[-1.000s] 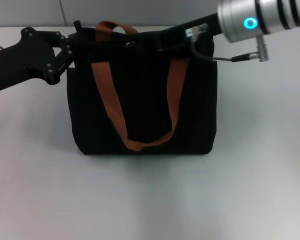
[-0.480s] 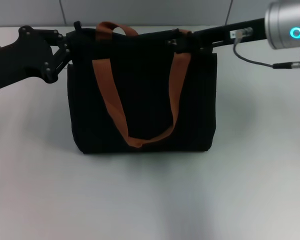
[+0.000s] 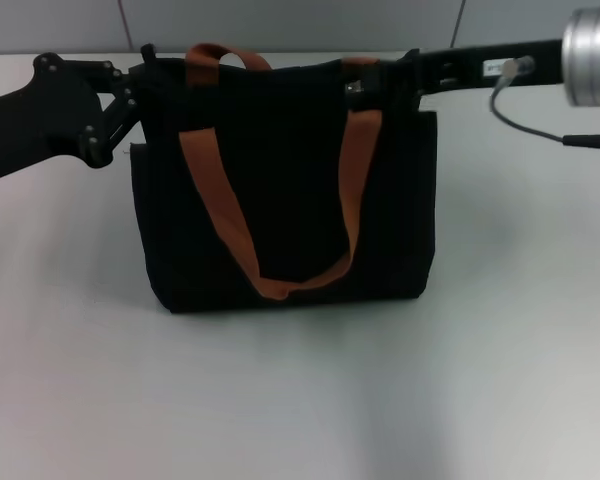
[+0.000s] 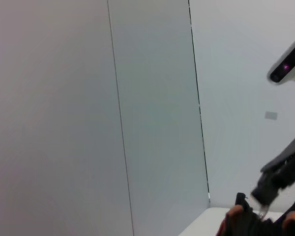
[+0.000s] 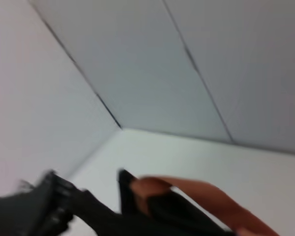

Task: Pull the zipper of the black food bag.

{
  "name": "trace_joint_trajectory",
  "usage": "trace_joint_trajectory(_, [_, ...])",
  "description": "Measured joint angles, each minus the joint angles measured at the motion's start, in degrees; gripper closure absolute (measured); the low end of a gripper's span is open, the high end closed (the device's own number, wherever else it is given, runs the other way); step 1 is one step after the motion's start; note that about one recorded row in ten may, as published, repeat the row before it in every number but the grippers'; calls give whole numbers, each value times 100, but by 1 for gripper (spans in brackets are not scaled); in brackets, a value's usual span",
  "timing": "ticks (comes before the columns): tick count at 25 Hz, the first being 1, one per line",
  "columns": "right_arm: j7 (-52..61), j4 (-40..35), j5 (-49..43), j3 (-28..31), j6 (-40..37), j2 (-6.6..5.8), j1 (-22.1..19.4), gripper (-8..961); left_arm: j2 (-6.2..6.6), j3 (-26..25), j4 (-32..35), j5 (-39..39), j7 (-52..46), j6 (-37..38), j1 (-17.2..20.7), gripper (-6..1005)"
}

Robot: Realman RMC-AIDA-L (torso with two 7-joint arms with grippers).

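Observation:
The black food bag (image 3: 290,180) stands upright on the table in the head view, its orange-brown handles (image 3: 216,200) hanging down its front. My left gripper (image 3: 146,74) is at the bag's top left corner and seems shut on the fabric there. My right gripper (image 3: 368,84) reaches in from the right and sits closed on the top edge beside the right handle strap. The zipper pull is hidden at its fingers. The right wrist view shows a handle (image 5: 187,191) and the left gripper (image 5: 44,206) beyond it.
The bag stands on a plain light table (image 3: 300,400) with a grey panelled wall (image 3: 280,20) behind. The left wrist view shows mostly wall, with the right arm's gripper (image 4: 278,179) above the bag's top (image 4: 246,223).
My right gripper has slid rightward along the bag's top edge, from near the middle to the right handle strap. The left gripper has stayed at the left corner.

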Motion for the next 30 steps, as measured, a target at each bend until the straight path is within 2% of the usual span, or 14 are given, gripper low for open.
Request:
trace_joint_trajectory(1, [-245,60,251,96,-59,-4,-55,950,0,1,-1,0,-14,0,1,877])
trace_joint_trajectory(2, [-845,296,911,348,-258,-17,-175,950,0,1,-1,1,-30,1,1,876])
trace_joint_trajectory(3, [-845,296,911,348,-258,-17,-175,950,0,1,-1,1,-38,2,1,875])
trace_joint_trajectory(5, [-1614,713,1693,679,-535,-36,-297,950,-1,1,-10,11,-52,3,1,874])
trace_joint_trajectory(7, [-2801,1418,2534,1205,-1200,-46,-407,881,-11,1,-46,33,-86,0,16,872])
trace_joint_trajectory(8, [-2801,1418,2534,1205,-1200,-46,-407,846,-11,1,-46,33,-86,0,16,871])
trace_joint_trajectory(11, [-3946,2260,2871,1789,-2113,-98,-389,730,-41,1,-59,37,-120,3,71,869])
trace_joint_trajectory(12, [-4548,2775,2886,2002,-2679,-208,-353,683,-53,2,-59,38,-155,-2,95,868])
trace_joint_trajectory(13, [-4548,2775,2886,2002,-2679,-208,-353,637,-53,2,-59,38,-155,-2,95,867])
trace_joint_trajectory(17, [-5892,3703,2533,2011,-3488,-483,-415,478,-35,55,-59,59,-411,-122,129,864])
trace_joint_trajectory(21, [-6401,3809,1945,2023,-3556,-460,-484,347,-32,55,-58,72,-530,-199,156,861])
trace_joint_trajectory(22, [-6607,3820,1622,2040,-3545,-393,-503,329,-20,56,-55,105,-641,-191,170,861])
trace_joint_trajectory(27, [-6805,3830,1093,2036,-3305,-262,-473,237,8,112,71,324,-1060,-137,220,857])
trace_joint_trajectory(30, [-6842,3835,1005,2014,-3225,-234,-455,182,42,110,172,428,-1320,-90,243,855])
